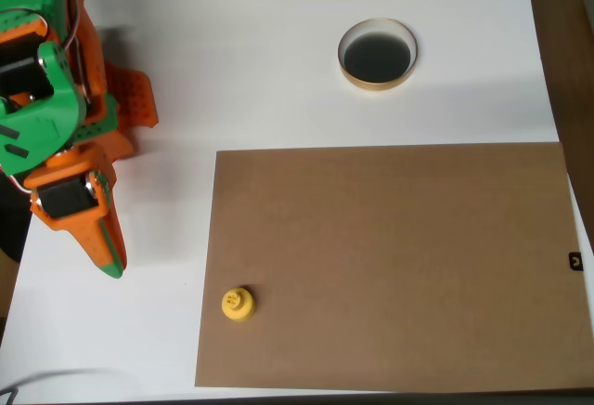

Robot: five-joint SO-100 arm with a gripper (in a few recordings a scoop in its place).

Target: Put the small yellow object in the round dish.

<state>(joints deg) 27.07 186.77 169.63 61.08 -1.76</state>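
Observation:
The small yellow object [238,304], a round base with a knob on top, sits upright near the lower left corner of a brown cardboard sheet [390,266]. The round dish [377,54], tan rimmed with a dark inside, stands on the white table [260,61] beyond the sheet's far edge, and nothing is in it. My green and orange arm is at the left edge. Its gripper [111,264] points down the picture, left of the yellow object and well apart from it. The orange fingers lie together as one wedge with a green tip, no gap between them, holding nothing.
The cardboard sheet covers the lower right of the table. A dark strip of floor or wall [568,43] runs along the right side past the table edge. The arm's orange body [125,103] fills the upper left.

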